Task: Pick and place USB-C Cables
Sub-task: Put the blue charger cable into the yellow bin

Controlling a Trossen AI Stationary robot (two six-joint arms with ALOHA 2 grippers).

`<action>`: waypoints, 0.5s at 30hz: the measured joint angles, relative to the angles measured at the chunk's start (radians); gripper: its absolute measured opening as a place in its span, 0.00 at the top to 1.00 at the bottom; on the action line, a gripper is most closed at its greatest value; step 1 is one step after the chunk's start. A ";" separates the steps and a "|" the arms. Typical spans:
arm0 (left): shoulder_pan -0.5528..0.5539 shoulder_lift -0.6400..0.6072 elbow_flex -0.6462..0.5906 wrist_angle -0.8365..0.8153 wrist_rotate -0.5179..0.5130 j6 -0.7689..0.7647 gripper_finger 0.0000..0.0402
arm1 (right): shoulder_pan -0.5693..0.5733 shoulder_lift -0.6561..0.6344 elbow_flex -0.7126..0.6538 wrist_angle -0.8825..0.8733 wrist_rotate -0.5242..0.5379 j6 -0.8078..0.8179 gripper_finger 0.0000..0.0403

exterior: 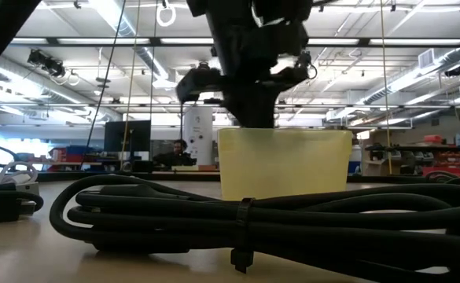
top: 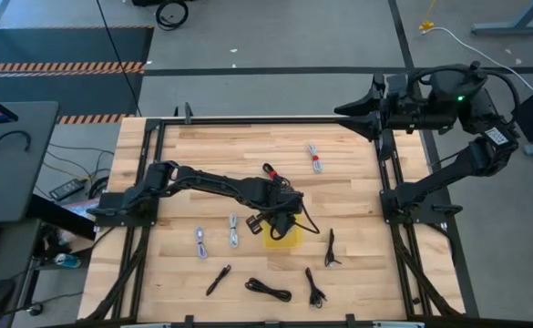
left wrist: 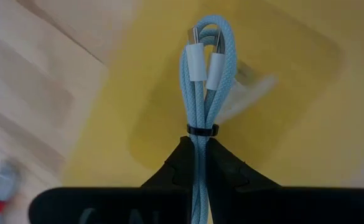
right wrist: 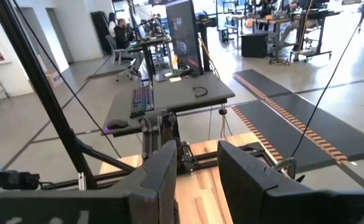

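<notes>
Cables lie scattered over the table, and one of them, a light blue bundled cable bound by a black tie, is clamped between the fingers of the left gripper with its plugs pointing down into the yellow bin directly beneath. We judge the step in hand to be the placing of this cable: the carry looks complete, and the release is not yet done. The next move, as we read it, calls for a short descent if any, then parting the fingers so the bundle drops inside the bin walls; the cable hangs close to the bin's middle, so little sideways correction appears needed. The left arm reaches from its base at the table's left edge out to mid-table, with its gripper pointing down over the bin; in the low view the gripper hangs just above the bin rim. Cables left to collect include two grey ones just left of the bin, a red-tied one toward the far side, and several black ones along the near edge. The right arm waits folded at the far right corner, its gripper clear of the work, fingers partly apart and holding nothing.
</notes>
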 joint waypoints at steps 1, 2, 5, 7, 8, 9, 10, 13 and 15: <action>0.000 0.006 0.000 0.001 0.000 0.002 0.95 | 0.000 0.000 0.000 0.000 0.000 0.000 0.69; 0.000 0.010 0.001 0.018 0.000 0.003 0.95 | 0.000 0.000 0.000 0.000 0.000 0.000 0.69; 0.000 0.025 0.001 0.009 0.000 -0.004 0.95 | 0.000 0.000 0.000 0.000 -0.003 -0.001 0.69; 0.000 0.033 0.000 0.000 0.000 -0.005 0.95 | 0.000 0.000 0.000 0.000 -0.003 -0.001 0.69; 0.000 0.038 0.000 -0.008 0.000 -0.005 0.95 | 0.000 0.000 0.000 0.000 -0.004 -0.001 0.69; 0.000 0.042 0.001 0.005 0.000 -0.004 0.95 | 0.000 0.000 0.000 0.000 -0.004 -0.001 0.69; 0.000 0.045 0.002 0.007 0.000 -0.005 0.95 | 0.000 0.000 0.000 -0.001 -0.004 -0.001 0.69; 0.000 0.054 0.000 0.002 0.000 -0.004 0.95 | 0.000 0.000 0.000 -0.005 -0.004 -0.001 0.69; 0.000 0.058 0.001 0.005 0.000 -0.009 0.95 | 0.000 0.000 0.000 -0.009 -0.005 -0.001 0.69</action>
